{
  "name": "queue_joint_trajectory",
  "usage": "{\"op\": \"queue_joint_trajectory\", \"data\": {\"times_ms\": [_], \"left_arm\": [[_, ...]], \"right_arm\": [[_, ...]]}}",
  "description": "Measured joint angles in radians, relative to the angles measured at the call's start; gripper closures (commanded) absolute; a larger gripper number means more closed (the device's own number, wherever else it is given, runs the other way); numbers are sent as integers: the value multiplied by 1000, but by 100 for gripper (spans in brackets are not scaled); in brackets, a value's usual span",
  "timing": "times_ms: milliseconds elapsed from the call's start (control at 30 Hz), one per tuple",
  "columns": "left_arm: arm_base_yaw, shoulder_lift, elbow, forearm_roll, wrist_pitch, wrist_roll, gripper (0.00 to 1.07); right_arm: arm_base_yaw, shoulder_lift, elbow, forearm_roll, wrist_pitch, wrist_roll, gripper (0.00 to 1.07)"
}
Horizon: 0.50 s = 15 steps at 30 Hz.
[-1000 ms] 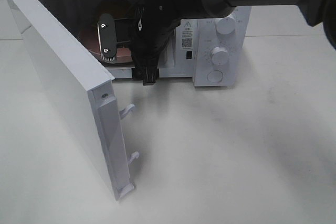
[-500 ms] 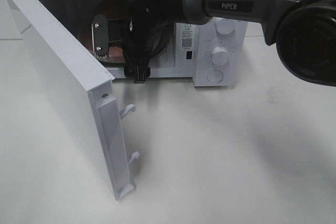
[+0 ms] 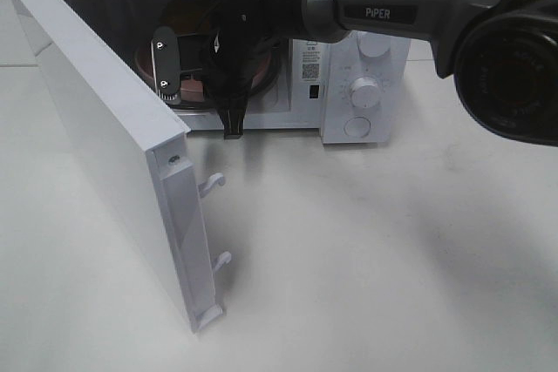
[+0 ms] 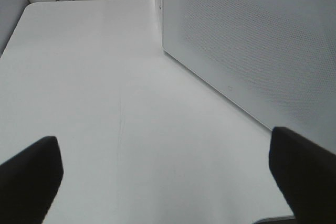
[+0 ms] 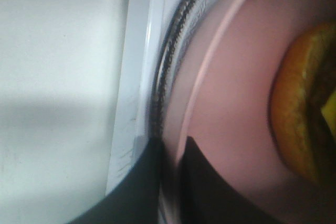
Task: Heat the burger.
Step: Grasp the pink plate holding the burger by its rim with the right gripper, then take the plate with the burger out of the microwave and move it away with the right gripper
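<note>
A: What dominates the overhead view?

B: The white microwave across the top of the frame, its door swung wide toward the lower left, and the right arm coming in from the upper right into the open cavity.

A: And the burger?

B: It sits on the pink plate inside the oven — the right wrist view shows the burger at the right edge of that frame, on the plate, over the glass turntable.

A: The right gripper?

B: The right gripper has its two dark fingers drawn close with the plate's rim between them — clamped on the rim, it appears. The left gripper stands with its fingers wide apart at the bottom corners of its own view, over bare table beside the oven's perforated side wall, holding nothing.

A: Which step, then?

B: Loading, by the look of it. Next would be letting go of the plate, backing the arm out clear of the door frame, then shutting the door.

A: What differs from a second ago?

B: The arm has swung further left in the frame and deeper in, and the gripper's fingers have come together.
</note>
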Motion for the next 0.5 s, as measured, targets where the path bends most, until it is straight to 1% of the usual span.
{"op": "queue_joint_trajectory", "data": {"times_ms": [500], "left_arm": [[0, 0, 0, 0, 0, 0, 7]], "right_arm": [[-5, 3, 0, 10, -5, -7, 107]]}}
